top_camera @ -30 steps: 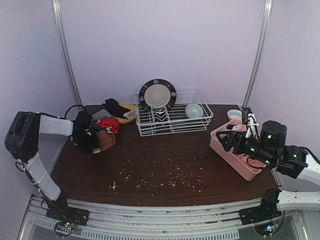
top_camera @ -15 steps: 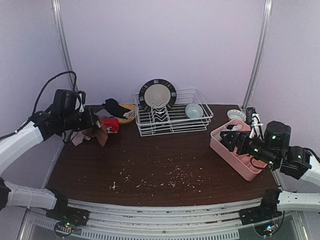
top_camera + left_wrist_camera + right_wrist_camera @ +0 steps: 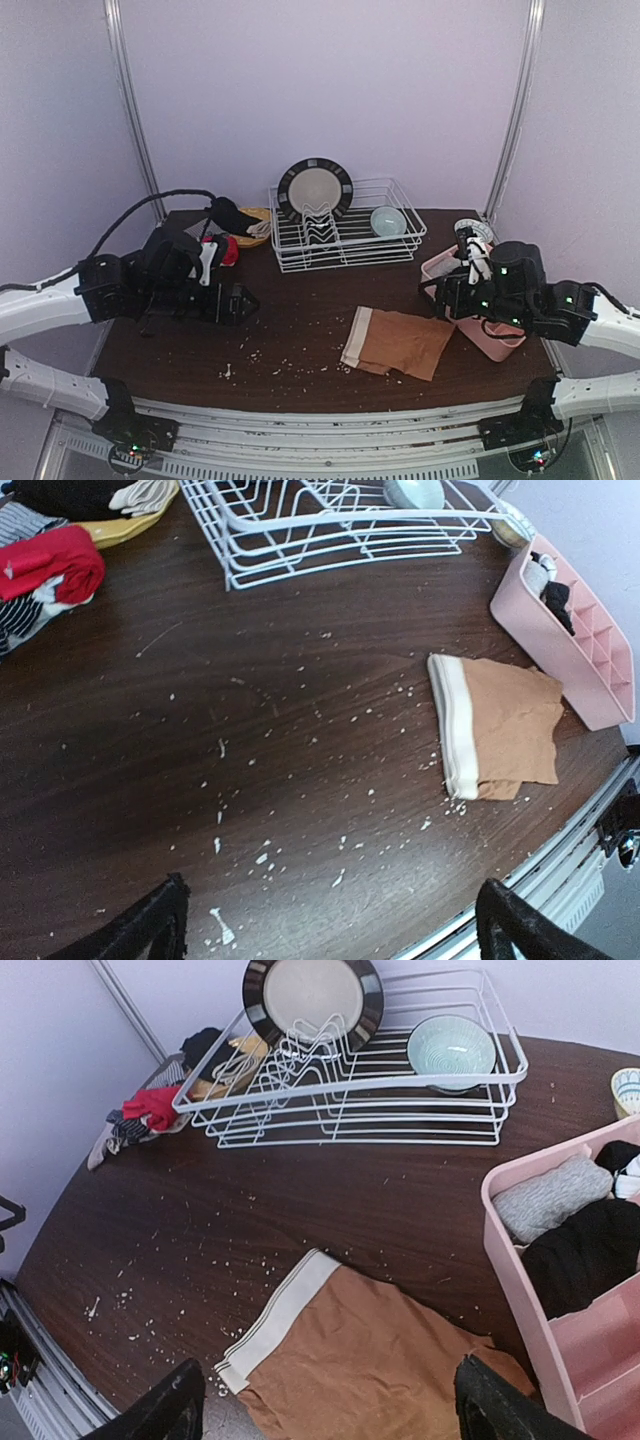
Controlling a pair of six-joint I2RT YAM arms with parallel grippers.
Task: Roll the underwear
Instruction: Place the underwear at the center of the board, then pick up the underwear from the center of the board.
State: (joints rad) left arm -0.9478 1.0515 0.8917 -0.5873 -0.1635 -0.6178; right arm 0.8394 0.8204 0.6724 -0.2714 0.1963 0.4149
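One garment in play: the brown underwear [image 3: 398,343], pale waistband to the left, lies flat on the tabletop [image 3: 300,310] near its front edge. Its right corner is just beside the pink tray [image 3: 500,345]; whether they touch I cannot tell.
Other underwear: a pile [image 3: 222,245] sits at the far left corner with a red piece on top; grey and black pieces fill tray compartments.
Left end effector [image 3: 335,930]: fingers spread wide with nothing between them, hovering left of the garment.
Right end effector [image 3: 330,1410]: also wide and empty, by the garment's right end, close to the tray.
Stage: laid out, probably not yet rolled.
Risk, edge: pushing the roll toward the front could slide the cloth off the tabletop.
Risk, layers: the lower edge looks doubled, so pinching only one layer could unfold it instead of rolling it.
Risk, tray: the right arm's closeness could nudge the tray.
Risk, crumbs [image 3: 265,858]: white specks nearby could get wrapped inside.
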